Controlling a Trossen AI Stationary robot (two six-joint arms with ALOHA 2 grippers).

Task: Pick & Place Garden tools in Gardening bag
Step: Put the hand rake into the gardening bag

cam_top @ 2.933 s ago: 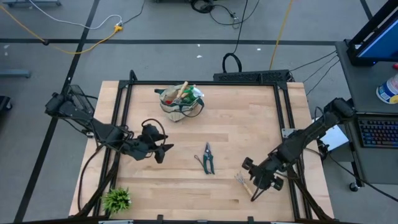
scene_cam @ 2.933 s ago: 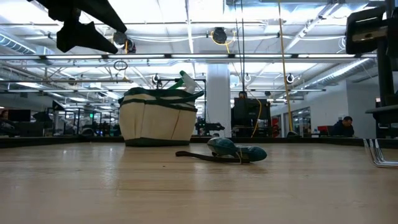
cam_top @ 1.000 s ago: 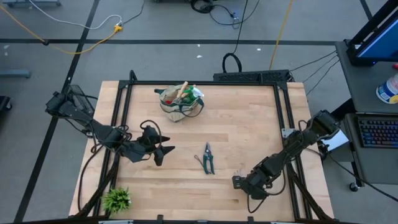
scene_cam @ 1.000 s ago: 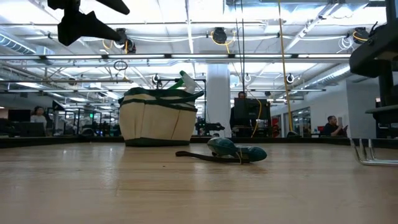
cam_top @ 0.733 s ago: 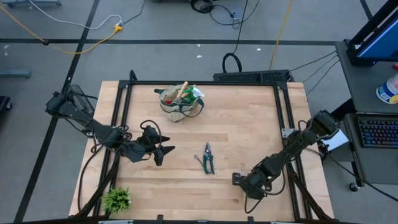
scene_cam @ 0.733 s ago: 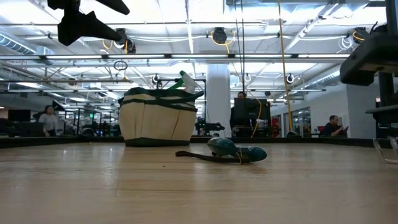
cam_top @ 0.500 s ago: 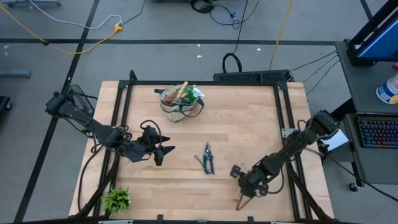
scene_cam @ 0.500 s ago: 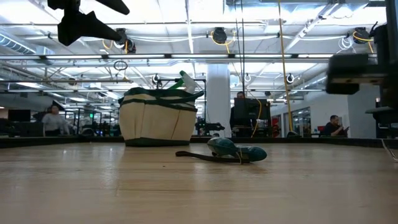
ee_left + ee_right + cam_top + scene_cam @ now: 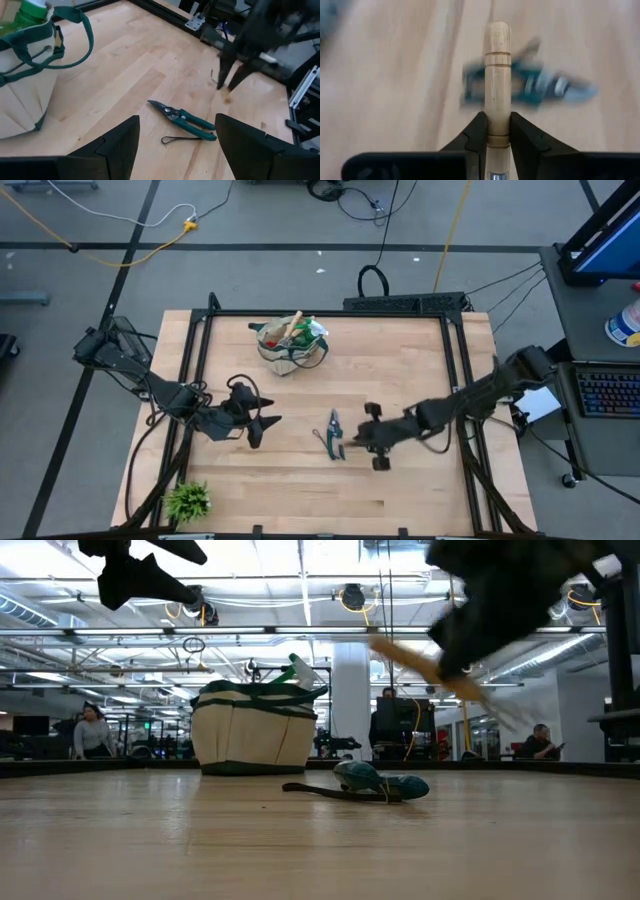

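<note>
A wooden-handled garden tool (image 9: 497, 75), its round pale handle seen most clearly in the right wrist view, is clamped in the right gripper (image 9: 378, 442) above the desk (image 9: 400, 360) beside green-handled pruning shears (image 9: 334, 434). The left gripper (image 9: 262, 424) hovers, fingers spread.

Bright even overhead lighting; ceiling lights (image 9: 352, 595) glare; right end effector (image 9: 490, 600) motion-blurred; soft faint shadows.
</note>
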